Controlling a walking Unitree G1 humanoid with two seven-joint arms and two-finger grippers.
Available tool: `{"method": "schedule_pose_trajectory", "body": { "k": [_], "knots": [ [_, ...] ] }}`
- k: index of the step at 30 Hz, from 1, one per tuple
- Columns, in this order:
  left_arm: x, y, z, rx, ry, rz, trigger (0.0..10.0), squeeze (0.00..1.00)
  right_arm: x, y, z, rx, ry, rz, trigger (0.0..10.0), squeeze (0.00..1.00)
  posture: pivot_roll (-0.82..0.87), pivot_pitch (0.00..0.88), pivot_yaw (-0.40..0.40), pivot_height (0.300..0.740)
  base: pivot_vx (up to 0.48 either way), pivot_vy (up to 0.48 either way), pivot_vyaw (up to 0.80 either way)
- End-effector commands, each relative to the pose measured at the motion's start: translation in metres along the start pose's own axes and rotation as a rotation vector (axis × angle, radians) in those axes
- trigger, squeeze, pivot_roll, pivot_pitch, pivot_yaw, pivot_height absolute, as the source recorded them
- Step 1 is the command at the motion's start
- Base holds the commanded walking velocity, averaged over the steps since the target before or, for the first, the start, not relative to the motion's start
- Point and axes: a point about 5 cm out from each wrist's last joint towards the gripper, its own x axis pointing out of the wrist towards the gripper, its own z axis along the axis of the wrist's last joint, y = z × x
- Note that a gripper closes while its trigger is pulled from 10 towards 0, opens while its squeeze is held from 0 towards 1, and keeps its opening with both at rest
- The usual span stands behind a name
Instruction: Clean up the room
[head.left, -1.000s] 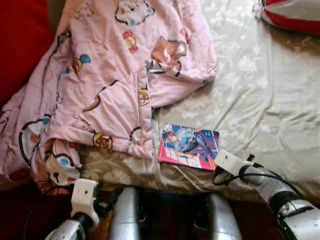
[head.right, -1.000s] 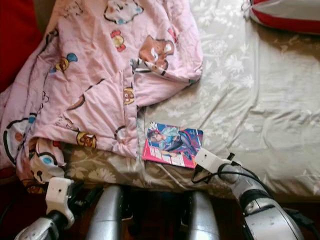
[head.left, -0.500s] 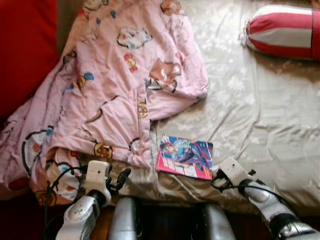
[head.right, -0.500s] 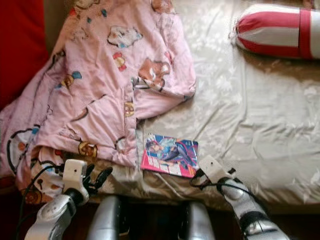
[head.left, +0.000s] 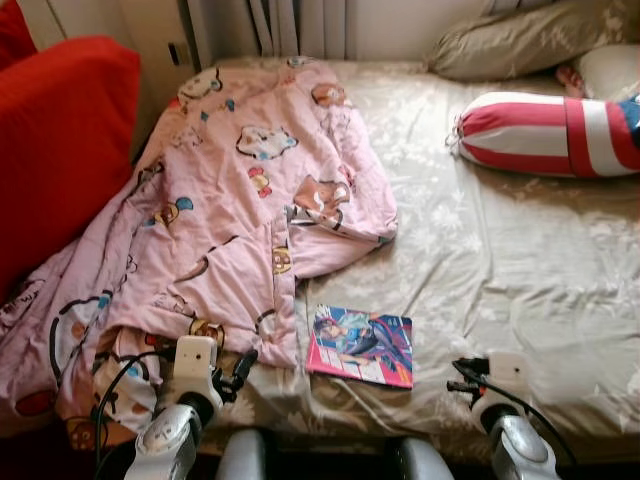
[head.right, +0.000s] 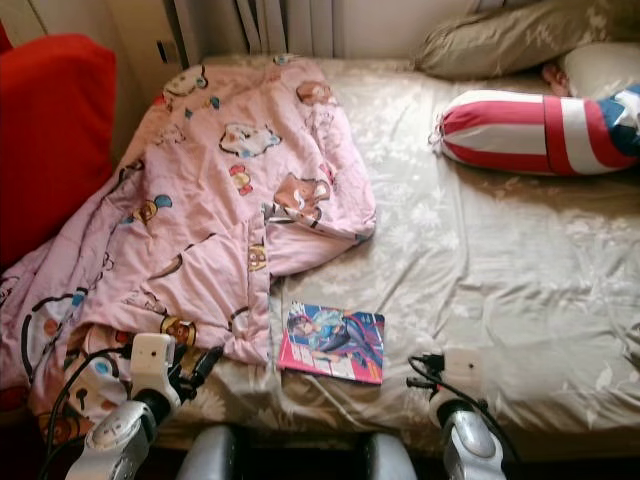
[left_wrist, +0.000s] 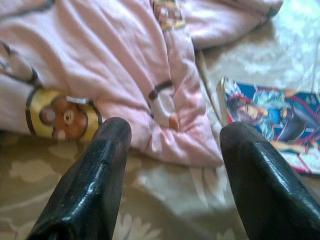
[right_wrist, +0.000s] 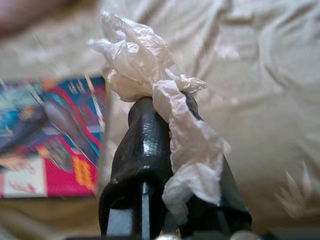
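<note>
A colourful comic book (head.left: 362, 345) lies flat on the beige flowered bed sheet (head.left: 520, 260) near the front edge, just right of a rumpled pink cartoon blanket (head.left: 230, 200). My left gripper (head.left: 240, 366) hovers at the bed's front edge by the blanket's lower hem, open with nothing between its fingers (left_wrist: 107, 150); the book (left_wrist: 275, 120) lies just beyond its other finger. My right gripper (right_wrist: 160, 107) is shut on a crumpled white tissue (right_wrist: 135, 65). It sits low at the bed edge (head.left: 460, 378), right of the book (right_wrist: 45, 135).
A red, white and blue striped bolster (head.left: 540, 135) lies at the back right, with beige pillows (head.left: 520, 40) behind it. Large red cushions stand against the bed's left side. Curtains (head.left: 300, 25) hang behind the bed.
The camera has tilted up and now takes in the bed's back edge. My left gripper rose to the blanket's hem. My right gripper drew away to the right of the book.
</note>
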Motion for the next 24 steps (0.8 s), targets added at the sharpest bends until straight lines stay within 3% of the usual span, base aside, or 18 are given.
{"method": "schedule_pose_trajectory", "body": {
  "k": [1,3,5,12,18,24],
  "knots": [
    [-0.001,0.004,-0.004,0.017,0.012,0.017,10.0,0.0,-0.001,0.002,0.003,0.014,-0.034,-0.002,10.0,0.0,0.07,0.04,-0.031,0.642,0.0,0.0,0.0],
    [-0.001,0.004,-0.005,0.018,0.011,0.019,10.0,0.0,-0.001,0.006,0.001,0.01,-0.032,0.009,10.0,0.0,0.08,0.034,-0.034,0.642,0.0,0.0,0.0],
    [0.0,0.004,-0.005,0.015,-0.003,0.021,10.0,0.0,-0.002,0.008,0.002,0.069,-0.056,0.008,10.0,0.0,0.08,0.028,-0.04,0.647,0.0,0.0,0.0],
    [0.003,0.004,-0.009,0.002,0.004,0.03,10.0,0.0,-0.001,0.001,0.002,0.077,-0.038,-0.015,10.0,0.0,0.07,0.031,-0.046,0.687,0.0,0.0,0.0],
    [-0.001,0.007,-0.032,-0.049,0.093,0.049,10.0,0.0,-0.005,-0.01,-0.01,0.105,0.038,-0.063,10.0,0.0,0.06,0.034,-0.051,0.727,0.0,0.0,0.0],
    [-0.016,0.02,-0.065,-0.064,0.261,0.087,10.0,0.0,-0.018,-0.02,-0.035,0.084,0.174,-0.107,10.0,0.0,0.06,0.024,-0.043,0.74,0.0,0.0,0.0]
  ]
}}
